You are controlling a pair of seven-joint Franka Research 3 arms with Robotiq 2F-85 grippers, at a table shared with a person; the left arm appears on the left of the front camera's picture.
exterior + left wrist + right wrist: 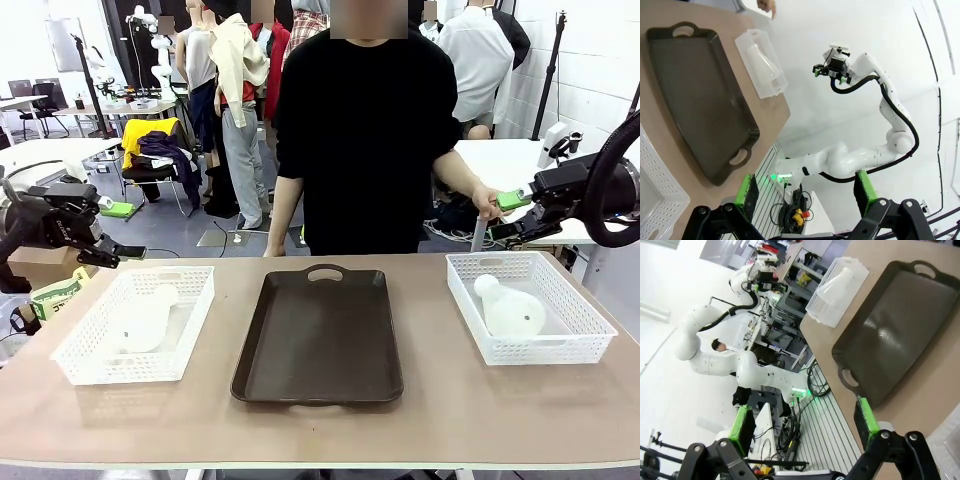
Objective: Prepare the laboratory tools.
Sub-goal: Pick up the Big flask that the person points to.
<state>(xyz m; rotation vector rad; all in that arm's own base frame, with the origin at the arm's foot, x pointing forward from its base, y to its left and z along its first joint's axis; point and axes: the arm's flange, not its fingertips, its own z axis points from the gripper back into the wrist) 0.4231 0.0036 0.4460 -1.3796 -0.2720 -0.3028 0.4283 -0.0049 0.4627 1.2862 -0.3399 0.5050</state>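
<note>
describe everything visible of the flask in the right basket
The translucent frosted-white plastic conical flask lies on its side inside the white mesh basket at the robot's right, short neck toward the far left corner, wide base toward the near side. It rests on the basket floor; nothing else touches it.

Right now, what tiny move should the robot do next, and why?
Probably lower the left tool toward the flask lying in the left basket: that tool hovers open near the basket, holding nothing. The right tool is open too, near the other flask.
</note>
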